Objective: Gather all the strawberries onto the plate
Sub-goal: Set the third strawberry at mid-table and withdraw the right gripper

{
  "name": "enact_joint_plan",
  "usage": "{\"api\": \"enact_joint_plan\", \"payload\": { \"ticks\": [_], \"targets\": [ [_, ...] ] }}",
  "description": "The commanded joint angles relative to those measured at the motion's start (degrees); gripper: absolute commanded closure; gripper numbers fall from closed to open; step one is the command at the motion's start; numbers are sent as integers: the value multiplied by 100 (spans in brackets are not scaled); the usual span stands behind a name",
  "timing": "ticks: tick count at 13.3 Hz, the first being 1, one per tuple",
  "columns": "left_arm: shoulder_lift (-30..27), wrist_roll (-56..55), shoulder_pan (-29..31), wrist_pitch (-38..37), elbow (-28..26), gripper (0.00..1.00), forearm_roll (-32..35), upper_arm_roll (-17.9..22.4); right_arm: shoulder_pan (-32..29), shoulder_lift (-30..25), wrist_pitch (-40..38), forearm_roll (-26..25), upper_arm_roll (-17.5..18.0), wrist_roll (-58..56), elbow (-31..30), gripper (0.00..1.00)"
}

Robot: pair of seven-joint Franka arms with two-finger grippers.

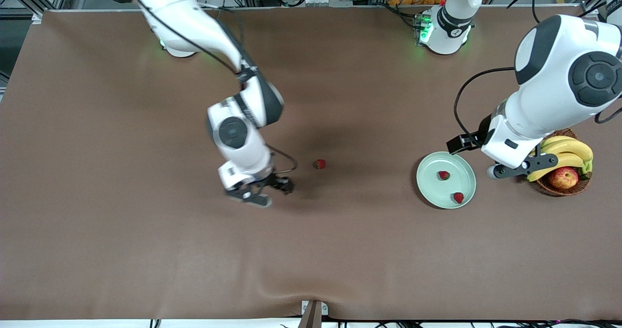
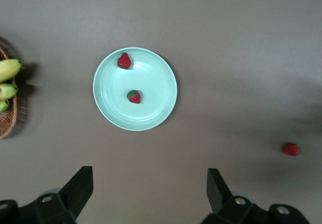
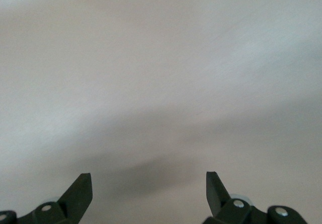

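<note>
The right gripper [image 3: 149, 194] shows as two dark fingers [image 3: 80, 191] rising from the edge of the right wrist view, set wide apart with nothing between them. Under them lies only the tabletop [image 3: 161, 58], a plain, pale greyish-brown surface that looks smeared and streaky across most of the view. A soft, darker shadow [image 3: 151, 171] falls on the tabletop in the gap between the two fingers, fading out toward the brighter part of the surface.
</note>
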Motion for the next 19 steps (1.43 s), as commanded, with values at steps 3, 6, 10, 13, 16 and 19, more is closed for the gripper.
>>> {"api": "enact_joint_plan", "payload": {
  "ticks": [3,6,10,13,16,19],
  "targets": [
    [-18,-842,-60,-64,10,0,-122,-325,-1062,-856,-627,-114,86,-1401,-427,0],
    [402,-1290,-611,531,-7,0,-43,-378,-1581,-1270,-1038,-113,77,-2149,-552,0],
    [1219,-2054,-1604,1454,2,0,-16,-352,-2319,-1929,-1891,-114,77,-3054,-630,0],
    [1878,-2276,-2238,1982,10,0,579,-334,-2917,-2465,-2497,-114,77,-4030,-648,0],
    [2458,-2224,-2529,2982,10,0,817,-334,-3051,-2992,-3113,-831,112,-4182,-648,0],
    [3039,-2180,-2889,3521,115,0,1896,-325,-3322,-3388,-3605,-975,444,-4199,-640,0]
  ]
}}
